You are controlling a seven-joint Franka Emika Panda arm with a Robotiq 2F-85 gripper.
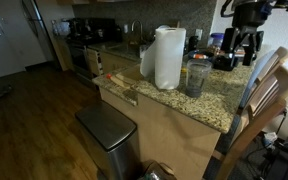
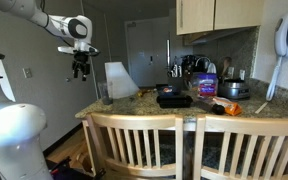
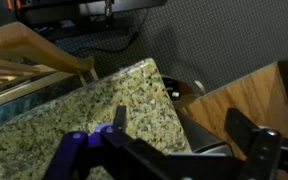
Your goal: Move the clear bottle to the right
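Observation:
The clear bottle point(image 1: 196, 76), greyish with a grey cap, stands upright on the granite counter point(image 1: 174, 100) just beside the tall white paper-towel roll point(image 1: 168, 57). It also shows in an exterior view point(image 2: 104, 93) near the counter's end. My gripper point(image 1: 242, 45) hangs in the air above the counter's end, apart from the bottle, open and empty. It also shows in an exterior view point(image 2: 80, 68). The wrist view shows my open fingers point(image 3: 184, 125) over the counter edge point(image 3: 104, 100); the bottle is out of that view.
Wooden chairs point(image 2: 174, 145) stand along the counter's near side, one also in an exterior view point(image 1: 269, 90). A steel trash can point(image 1: 109, 130) stands on the wooden floor by the counter's end. A blue-topped container point(image 2: 206, 85), a black tray point(image 2: 174, 99) and kitchen items sit further along.

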